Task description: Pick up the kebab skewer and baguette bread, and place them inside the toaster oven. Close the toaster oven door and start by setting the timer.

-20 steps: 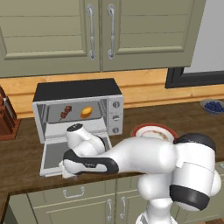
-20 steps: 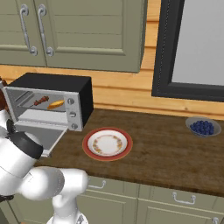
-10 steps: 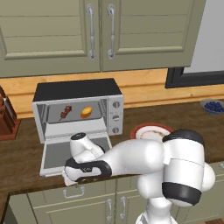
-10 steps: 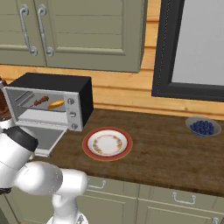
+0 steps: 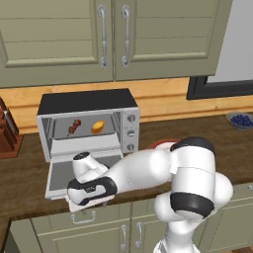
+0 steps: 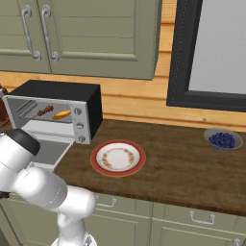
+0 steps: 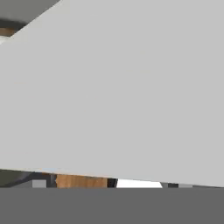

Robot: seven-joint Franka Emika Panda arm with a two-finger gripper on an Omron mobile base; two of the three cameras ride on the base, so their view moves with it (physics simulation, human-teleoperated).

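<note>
The toaster oven [image 5: 89, 101] stands on the counter at the back left, also seen at the left of the right base view [image 6: 62, 91]. Its door [image 5: 62, 173] lies dropped flat toward me. On the rack inside rest the kebab skewer [image 5: 74, 127] and, to its right, the baguette bread [image 5: 98, 127]; from the other side the skewer [image 6: 45, 111] and bread [image 6: 61, 115] show the same. My gripper [image 5: 79, 201] hangs low at the door's front edge, its fingers hidden, with nothing seen in it. A flat grey surface [image 7: 122, 87] sits very close in the hand view.
A red-rimmed plate [image 6: 118, 158] lies on the counter right of the oven. A bowl of blueberries [image 6: 222, 140] stands at the far right. A knife block [image 5: 7, 133] is at the left wall. Cabinets hang above, and drawers sit below the counter edge.
My hand has sunk slightly lower at the lowered door's front edge. The skewer and bread have not moved.
</note>
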